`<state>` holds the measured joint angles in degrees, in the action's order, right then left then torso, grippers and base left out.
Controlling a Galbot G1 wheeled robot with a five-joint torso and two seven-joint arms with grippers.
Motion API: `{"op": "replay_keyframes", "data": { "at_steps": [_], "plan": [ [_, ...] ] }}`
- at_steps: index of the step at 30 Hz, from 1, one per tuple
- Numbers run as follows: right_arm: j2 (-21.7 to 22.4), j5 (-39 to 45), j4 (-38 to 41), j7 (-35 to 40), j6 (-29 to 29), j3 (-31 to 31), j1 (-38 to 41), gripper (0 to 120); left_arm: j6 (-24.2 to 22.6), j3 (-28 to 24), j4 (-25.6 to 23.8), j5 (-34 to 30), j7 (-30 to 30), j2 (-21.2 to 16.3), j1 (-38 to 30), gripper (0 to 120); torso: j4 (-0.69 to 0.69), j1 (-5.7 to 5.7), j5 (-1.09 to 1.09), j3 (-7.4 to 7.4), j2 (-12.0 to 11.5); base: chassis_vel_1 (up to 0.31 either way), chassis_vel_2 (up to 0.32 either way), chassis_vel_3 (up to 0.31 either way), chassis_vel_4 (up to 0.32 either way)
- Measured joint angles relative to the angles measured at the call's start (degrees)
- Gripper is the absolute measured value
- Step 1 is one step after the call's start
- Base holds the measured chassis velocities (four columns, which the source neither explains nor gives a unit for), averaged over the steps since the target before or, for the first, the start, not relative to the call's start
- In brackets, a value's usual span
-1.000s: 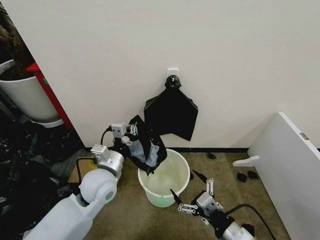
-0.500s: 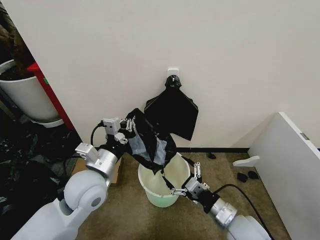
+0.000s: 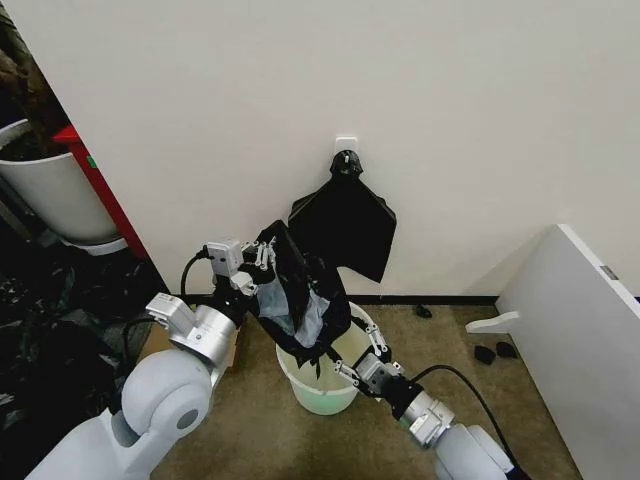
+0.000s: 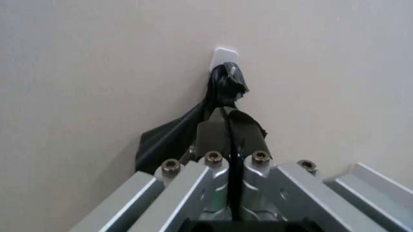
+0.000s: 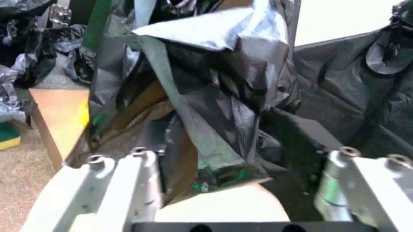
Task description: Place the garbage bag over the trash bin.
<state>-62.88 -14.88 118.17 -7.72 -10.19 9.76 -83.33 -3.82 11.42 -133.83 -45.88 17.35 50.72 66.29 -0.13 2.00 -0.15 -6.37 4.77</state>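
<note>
Here the left gripper (image 3: 262, 257) pinches the garbage bag (image 3: 300, 300) with closed jaws; the right gripper (image 3: 352, 352) gapes around its hem.

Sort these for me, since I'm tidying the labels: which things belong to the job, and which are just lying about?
Part of the job:
garbage bag, pinched in the left hand
trash bin below it
right hand, open at the bag's lower end

Just lying about:
black bundle clipped on the wall
large white tub
black plastic sheeting
</note>
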Motion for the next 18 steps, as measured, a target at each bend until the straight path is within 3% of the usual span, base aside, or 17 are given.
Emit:
{"op": "replay_keyframes", "data": {
  "at_steps": [5,10,13,18],
  "plan": [
    [-0.1,-0.2,0.8,-0.1,-0.3,-0.6,-0.5,27,-0.1,-0.3,0.0,0.3,-0.3,0.0,0.1,0,0.0,-0.01,0.01,0.0,0.0,0.0,0.0,0.0,0.0],
    [0.2,0.4,1.2,0.0,-0.3,-0.5,-0.8,16,-0.1,-0.5,0.1,0.3,-0.4,0.1,-0.1,0,0.0,-0.01,0.01,0.0,0.0,0.0,0.0,0.0,0.0],
    [0.6,2.0,1.9,0.2,-0.2,0.1,-1.3,0,-0.2,-0.7,0.3,0.2,-0.5,0.3,0.1,0,0.0,-0.01,0.01,0.0,0.0,0.0,0.0,0.0,0.0],
    [1.4,6.1,3.9,0.0,0.5,0.6,-2.5,0,-0.2,-0.6,1.2,0.1,-0.6,0.4,0.1,0,0.0,-0.01,0.01,0.0,0.0,0.0,0.0,0.0,0.0]
  ]
}}
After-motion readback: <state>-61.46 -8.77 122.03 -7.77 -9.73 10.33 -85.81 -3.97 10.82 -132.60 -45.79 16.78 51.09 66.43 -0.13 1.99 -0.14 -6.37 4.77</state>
